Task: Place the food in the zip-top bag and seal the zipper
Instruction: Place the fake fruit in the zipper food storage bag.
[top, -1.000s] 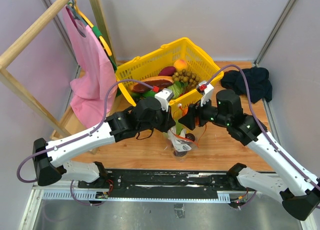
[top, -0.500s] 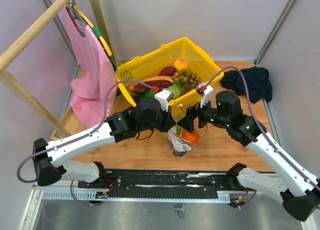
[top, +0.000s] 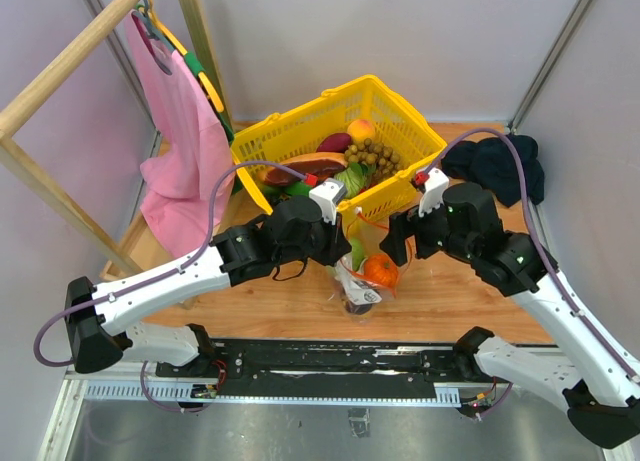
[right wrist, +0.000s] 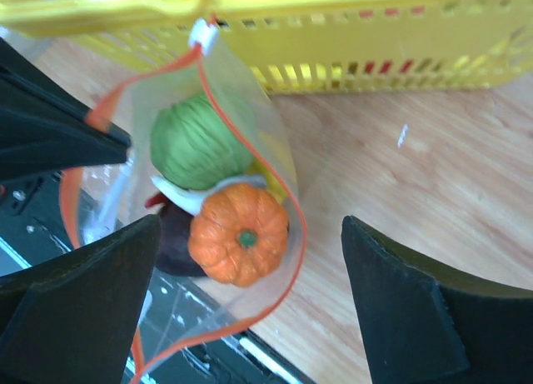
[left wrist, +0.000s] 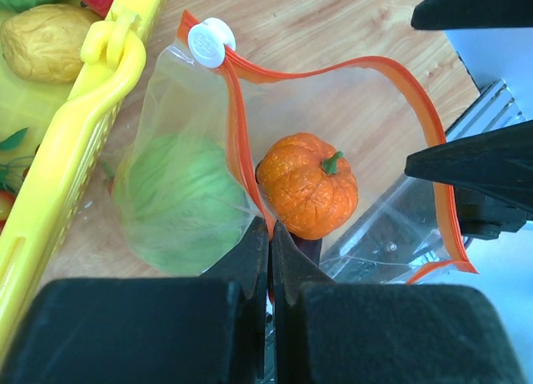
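Left pincer (left wrist: 271, 244) is clamped narrow on the mouth edge of the zip-top bag (left wrist: 391, 226), right where the red-orange zipper (left wrist: 433, 151) dips down, and it holds the bag upright with its mouth gaping. Right pincer (right wrist: 250, 224) stands wide above that mouth, its two dark fingers (right wrist: 400, 301) spread to either side and gripping nothing. The bag sits on the tabletop (right wrist: 416, 167) just on the near side of the yellow basket (top: 290, 131), with its white slider (left wrist: 208, 42) close by the basket's rim. Inside I can see a green cabbage (left wrist: 183, 201) on the basket side, an orange pumpkin (left wrist: 308, 184) touching it on the side away from the basket, and a dark purple piece (right wrist: 171, 238) tucked lower down. More toy fruit (top: 352, 146) lies in the basket.
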{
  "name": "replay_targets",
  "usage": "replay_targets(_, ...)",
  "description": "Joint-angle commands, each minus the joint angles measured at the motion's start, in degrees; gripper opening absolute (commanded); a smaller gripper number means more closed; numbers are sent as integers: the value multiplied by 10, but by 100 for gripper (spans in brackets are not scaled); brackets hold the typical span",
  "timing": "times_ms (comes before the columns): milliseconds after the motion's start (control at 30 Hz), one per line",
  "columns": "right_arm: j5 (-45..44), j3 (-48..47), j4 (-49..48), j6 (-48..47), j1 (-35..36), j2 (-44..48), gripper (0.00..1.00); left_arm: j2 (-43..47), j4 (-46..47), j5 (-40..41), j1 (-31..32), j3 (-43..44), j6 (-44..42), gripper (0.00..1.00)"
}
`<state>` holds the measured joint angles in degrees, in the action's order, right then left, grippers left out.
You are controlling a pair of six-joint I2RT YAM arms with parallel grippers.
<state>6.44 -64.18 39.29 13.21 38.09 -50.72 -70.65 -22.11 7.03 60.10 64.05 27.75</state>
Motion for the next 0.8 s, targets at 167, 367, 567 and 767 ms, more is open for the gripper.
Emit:
replay_targets(167, -56, -8, 118, 21, 7, -28, 85, 17, 22, 9, -4, -3, 2, 0)
replay_targets(367, -60, -16, 121, 2, 7, -58, 50, 16, 25, -12, -5, 0, -5, 0)
replay_targets(567, -70, -65, 127, -40, 7, -104, 1, 8, 34, -130, -4, 11, -25, 0)
replay_targets(767, -76, -119, 112, -82, 6, -144, 1, 7, 54, -172, 19, 23, -48, 1)
